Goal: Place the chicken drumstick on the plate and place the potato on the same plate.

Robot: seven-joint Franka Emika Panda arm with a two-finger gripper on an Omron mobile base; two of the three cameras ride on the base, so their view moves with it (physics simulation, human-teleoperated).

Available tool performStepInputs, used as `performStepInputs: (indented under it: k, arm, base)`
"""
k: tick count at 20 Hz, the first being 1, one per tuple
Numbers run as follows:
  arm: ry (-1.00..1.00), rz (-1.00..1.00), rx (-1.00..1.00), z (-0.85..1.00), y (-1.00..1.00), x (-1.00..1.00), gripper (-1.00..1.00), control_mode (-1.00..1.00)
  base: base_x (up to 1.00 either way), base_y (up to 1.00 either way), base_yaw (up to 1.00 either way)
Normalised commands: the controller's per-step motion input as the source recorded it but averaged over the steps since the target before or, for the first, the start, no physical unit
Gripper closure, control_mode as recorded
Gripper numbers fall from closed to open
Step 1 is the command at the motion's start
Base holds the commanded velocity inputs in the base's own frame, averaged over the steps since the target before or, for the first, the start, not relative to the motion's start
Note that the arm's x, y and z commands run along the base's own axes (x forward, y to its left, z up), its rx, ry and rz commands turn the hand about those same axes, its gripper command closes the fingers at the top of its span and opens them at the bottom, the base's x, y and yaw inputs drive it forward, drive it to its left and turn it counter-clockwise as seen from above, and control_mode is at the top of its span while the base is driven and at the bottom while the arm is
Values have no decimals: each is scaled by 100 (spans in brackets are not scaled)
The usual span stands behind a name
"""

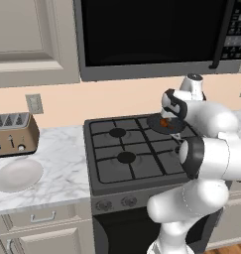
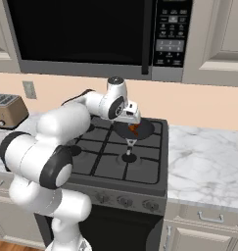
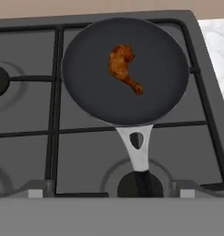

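Stovetop pan (image 3: 125, 69) holding chicken drumstick (image 3: 123, 67), end effector (image 3: 111, 191) above, spread wide, empty

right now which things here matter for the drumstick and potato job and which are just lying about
For the job:
chicken drumstick, lying in the pan
plate, on the counter left of the stove
gripper, above the pan

Lying about:
pan
toaster
stove
microwave

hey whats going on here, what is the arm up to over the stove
The white arm is reaching over the stove with its gripper above a dark frying pan on the back right burner. The chicken drumstick lies in that pan, not yet picked up. In the hand view the finger tips stand apart with nothing between them. The plate waits on the marble counter to the left, in front of the toaster.
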Motion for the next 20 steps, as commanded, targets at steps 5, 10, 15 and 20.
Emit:
performStepInputs:
  k: [5,10,15,20]
  arm:
    - [0,0,0,-36,-17,49,-100,-100]
    - [0,0,0,-31,-11,49,-100,-100]
    - [0,0,0,-25,-4,51,-100,-100]
    - [0,0,0,-11,-9,46,-100,-100]
  base:
    - [0,0,0]
    - [0,0,0]
    - [0,0,0]
    - [0,0,0]
